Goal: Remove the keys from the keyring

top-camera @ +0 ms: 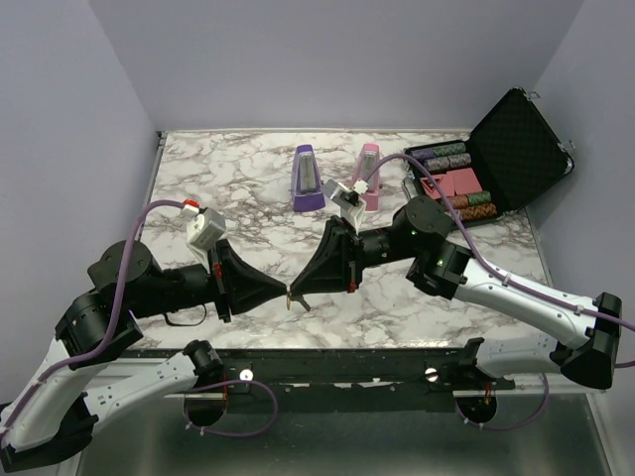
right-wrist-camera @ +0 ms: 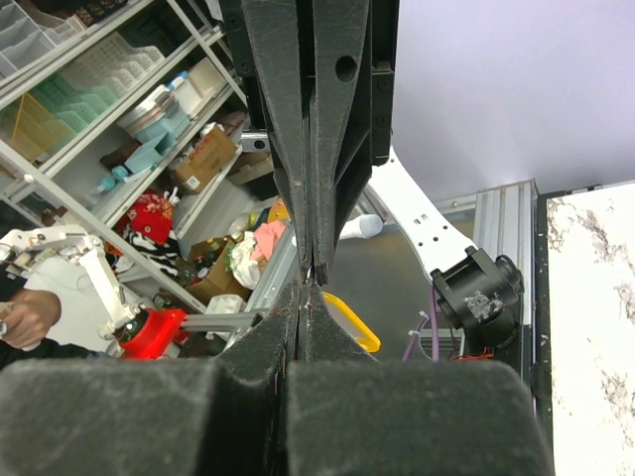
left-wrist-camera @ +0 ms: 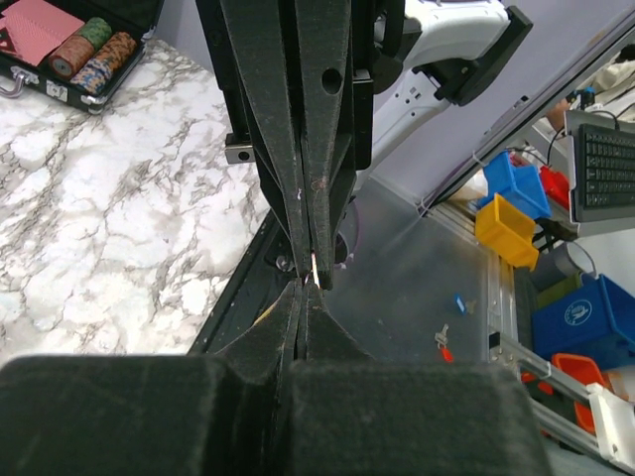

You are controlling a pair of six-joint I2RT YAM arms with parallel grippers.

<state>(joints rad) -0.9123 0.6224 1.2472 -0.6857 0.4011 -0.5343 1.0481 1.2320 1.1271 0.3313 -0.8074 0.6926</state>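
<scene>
1. Top external: left gripper (top-camera: 283,290) & right gripper (top-camera: 302,286) tip to tip over near edge of table (top-camera: 198,178).
2. Both pincers narrow, jaws pressed fully together.
3. Just below meeting pt: keys (top-camera: 298,301) dangling; in left wrist view, bright metal sliver pinched in right tips.
4. Cannot tell whether left tips also grip metal.
5. At rear: purple metronome (top-camera: 308,179) & pink metronome (top-camera: 368,177), upright; open chip case (top-camera: 516,149) far right.
</scene>
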